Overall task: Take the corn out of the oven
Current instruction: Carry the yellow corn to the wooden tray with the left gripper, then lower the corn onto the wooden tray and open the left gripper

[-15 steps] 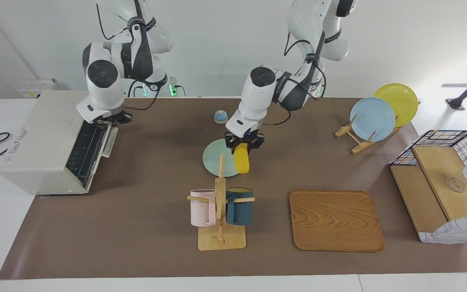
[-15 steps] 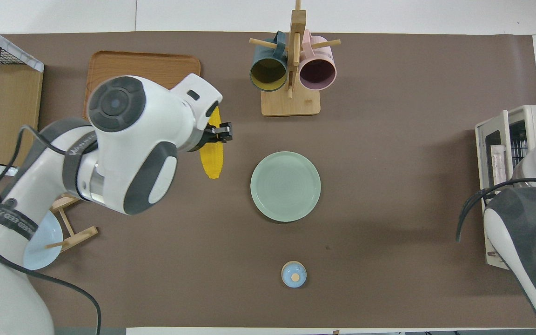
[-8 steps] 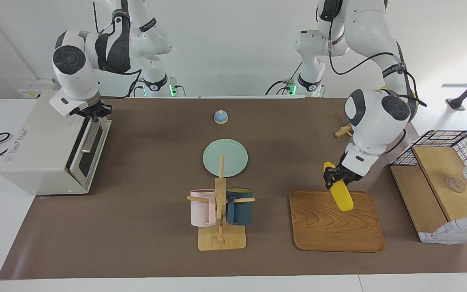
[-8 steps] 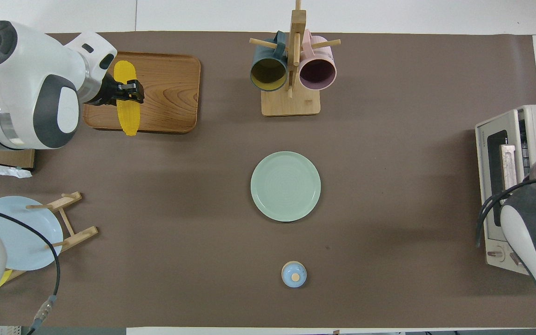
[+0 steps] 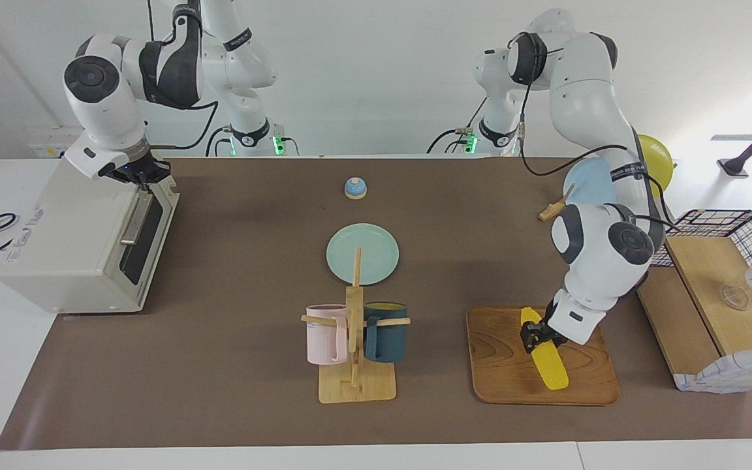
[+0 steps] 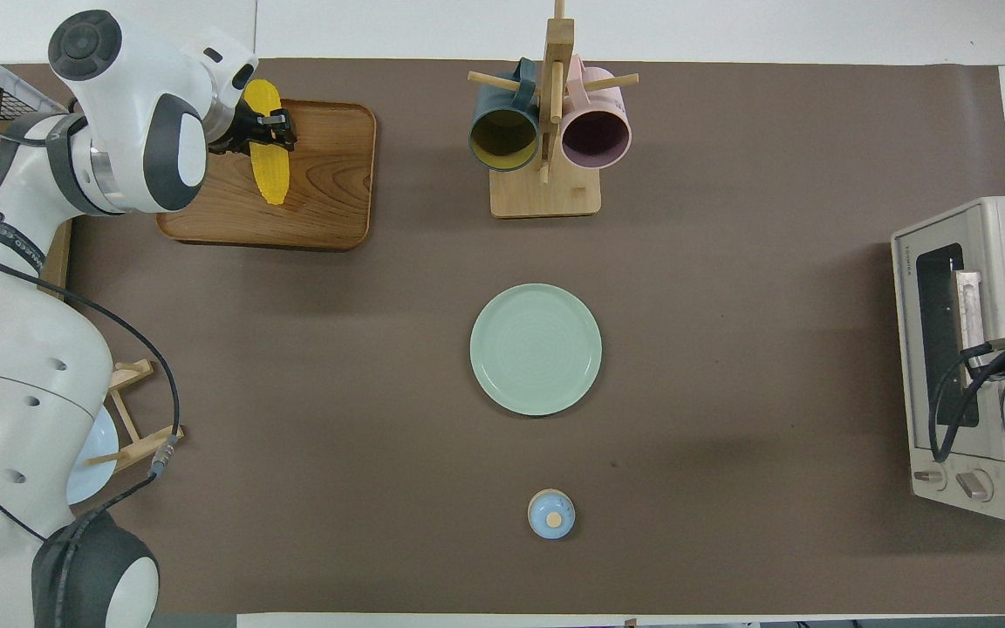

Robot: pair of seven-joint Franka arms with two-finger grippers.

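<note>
The yellow corn (image 5: 546, 363) is in my left gripper (image 5: 532, 335), which is shut on its upper end. The corn slants down over the wooden tray (image 5: 506, 365), its lower tip at or just above the tray's surface. In the overhead view the corn (image 6: 270, 173) and left gripper (image 6: 265, 131) are over the tray (image 6: 328, 201). The off-white oven (image 5: 69, 241) stands at the right arm's end of the table, its door (image 5: 136, 248) almost shut. My right gripper (image 5: 139, 176) is at the door's top edge. The overhead view also shows the oven (image 6: 982, 366).
A green plate (image 5: 362, 253) lies mid-table. A mug rack (image 5: 354, 365) with a pink and a dark blue mug stands farther out. A small blue bell (image 5: 355, 188) sits near the robots. A plate stand (image 5: 555, 210) and a wire basket with a wooden shelf (image 5: 709, 274) are beside the tray.
My left gripper carried the corn from beside the green plate to the wooden tray and lowered it. My right gripper swung the oven door up from open to almost shut.
</note>
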